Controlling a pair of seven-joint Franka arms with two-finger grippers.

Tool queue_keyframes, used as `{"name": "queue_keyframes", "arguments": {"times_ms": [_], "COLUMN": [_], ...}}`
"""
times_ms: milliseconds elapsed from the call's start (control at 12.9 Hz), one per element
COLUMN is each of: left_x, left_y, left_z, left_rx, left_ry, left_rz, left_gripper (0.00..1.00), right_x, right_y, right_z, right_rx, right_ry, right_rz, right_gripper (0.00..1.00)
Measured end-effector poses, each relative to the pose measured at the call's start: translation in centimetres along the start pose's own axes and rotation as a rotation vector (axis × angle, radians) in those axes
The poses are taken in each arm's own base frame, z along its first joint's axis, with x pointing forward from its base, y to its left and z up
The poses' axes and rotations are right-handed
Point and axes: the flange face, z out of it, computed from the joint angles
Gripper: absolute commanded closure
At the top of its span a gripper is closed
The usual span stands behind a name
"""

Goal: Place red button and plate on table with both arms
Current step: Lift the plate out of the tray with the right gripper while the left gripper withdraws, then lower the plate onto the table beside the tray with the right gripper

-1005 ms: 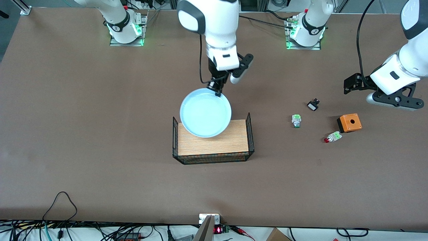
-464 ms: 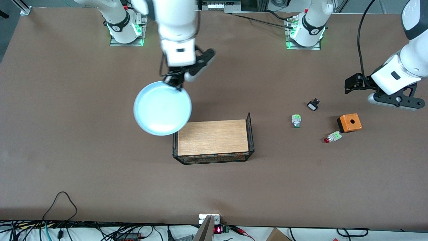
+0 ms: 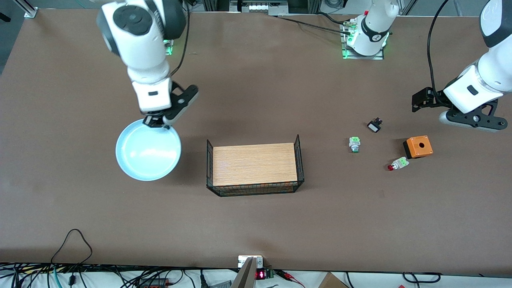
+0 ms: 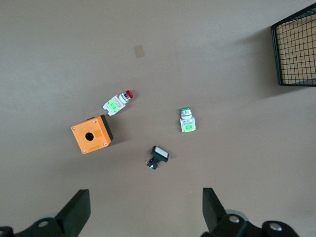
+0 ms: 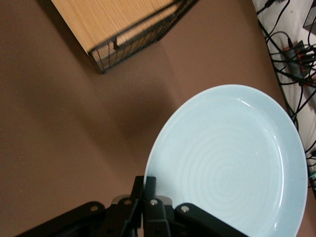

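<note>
My right gripper (image 3: 156,124) is shut on the rim of the pale blue plate (image 3: 148,154) and holds it high above the brown table (image 3: 256,224), toward the right arm's end from the basket stand. The right wrist view shows the fingers (image 5: 146,185) pinching the plate's (image 5: 232,163) edge. The red button (image 3: 396,165) lies on its side on the table next to the orange box (image 3: 418,147). My left gripper (image 3: 418,104) is open and empty in the air, over the table beside the small parts. In the left wrist view, the left gripper (image 4: 145,217) is apart from the red button (image 4: 118,102).
A wood-topped black wire basket stand (image 3: 254,164) sits mid-table. A green-capped switch (image 3: 354,144) and a small black switch (image 3: 375,126) lie near the orange box. Cables run along the table's edge nearest the front camera.
My right arm has carried the plate off the basket stand toward the right arm's end of the table. The left arm has barely moved.
</note>
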Motion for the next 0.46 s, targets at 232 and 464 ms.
{"name": "queue_keyframes", "arguments": {"times_ms": [232,464], "left_x": [0.0,0.0], "left_y": [0.1,0.2], "left_z": [0.0,0.0], "left_rx": [0.0,0.0], "left_ry": [0.0,-0.002], "left_rz": [0.001,0.003], "left_gripper": [0.0,0.0], "right_x": [-5.0,-9.8], "right_y": [2.5,4.2], "right_z": [6.3,11.6], "right_rx": [0.022,0.056], "right_ry": [-0.027,-0.078], "right_rz": [0.08,0.222], "right_gripper": [1.0,1.0]}}
